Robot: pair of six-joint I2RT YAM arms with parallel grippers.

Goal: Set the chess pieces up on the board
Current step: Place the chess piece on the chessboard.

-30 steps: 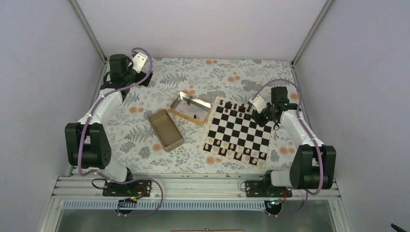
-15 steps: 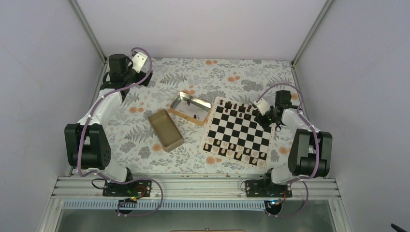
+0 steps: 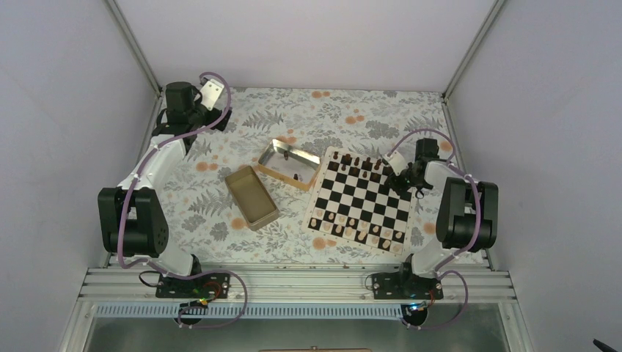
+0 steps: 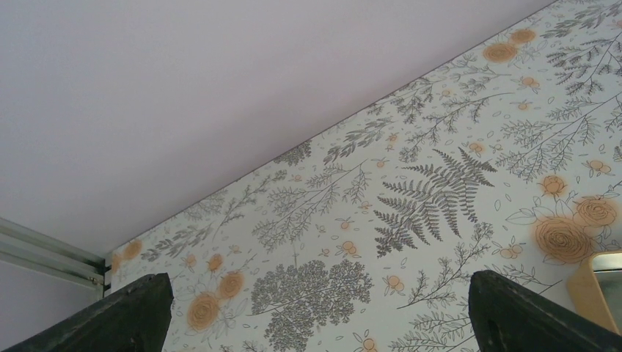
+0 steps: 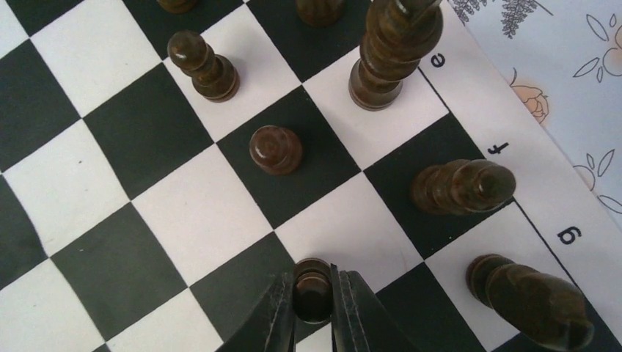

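Placement of a dark pawn (image 5: 312, 287) on the board (image 5: 198, 220).
Right claw (image 5: 313, 312) clamps it upright, probably to seat it squarely; left claw (image 4: 323, 315) hangs spread, far from the board.

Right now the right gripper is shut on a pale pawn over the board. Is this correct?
No: the pawn is dark brown, not pale, as the right wrist view shows. The right gripper is indeed shut on it over the board.
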